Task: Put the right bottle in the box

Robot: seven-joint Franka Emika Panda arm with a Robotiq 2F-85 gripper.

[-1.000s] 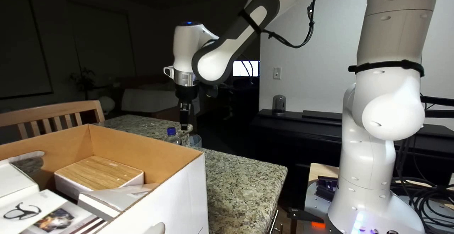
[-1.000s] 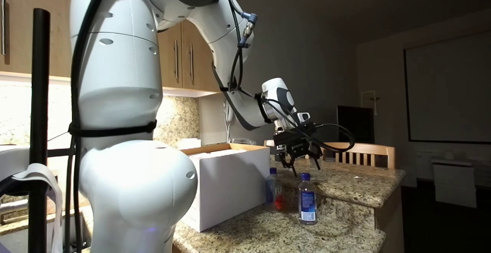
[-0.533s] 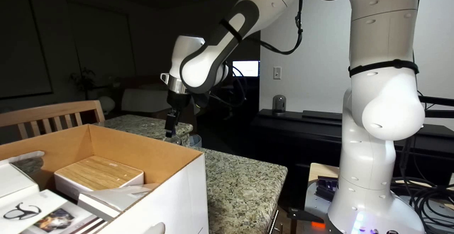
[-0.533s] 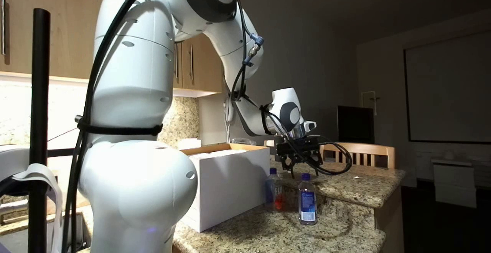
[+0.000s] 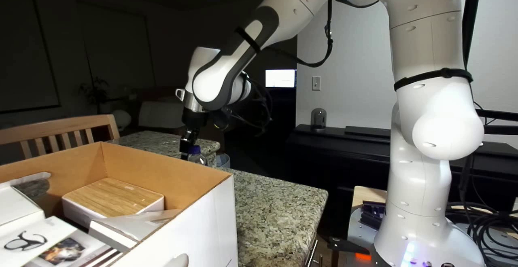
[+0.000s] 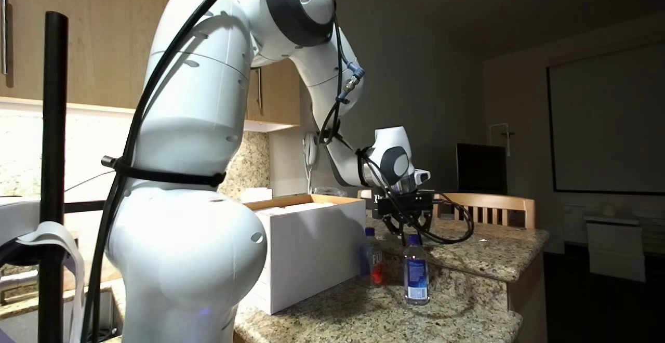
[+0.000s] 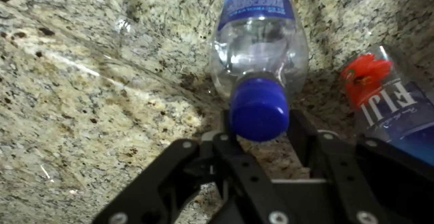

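Observation:
The right bottle (image 6: 416,275), clear with a blue cap and a dark blue label with a white patch, stands upright on the counter. Its cap and shoulder show behind the box in an exterior view (image 5: 197,158). In the wrist view the bottle (image 7: 259,52) has its cap between my fingers. My gripper (image 7: 260,119) is still closing and wider than the cap, with a finger on each side; it also shows in both exterior views (image 6: 411,236) (image 5: 185,153). The box (image 6: 317,252), white outside and brown inside, is open on top (image 5: 202,228).
A similar bottle with a red flower (image 7: 373,81) (image 6: 376,267) stands close by, between the right bottle and the box. The box holds a wood-topped item (image 5: 113,196) and several packages. A raised granite ledge (image 6: 467,247) rises behind the bottles.
My gripper has moved down and over the right bottle's cap, and its fingers have drawn closer together. The bottles and box have not moved.

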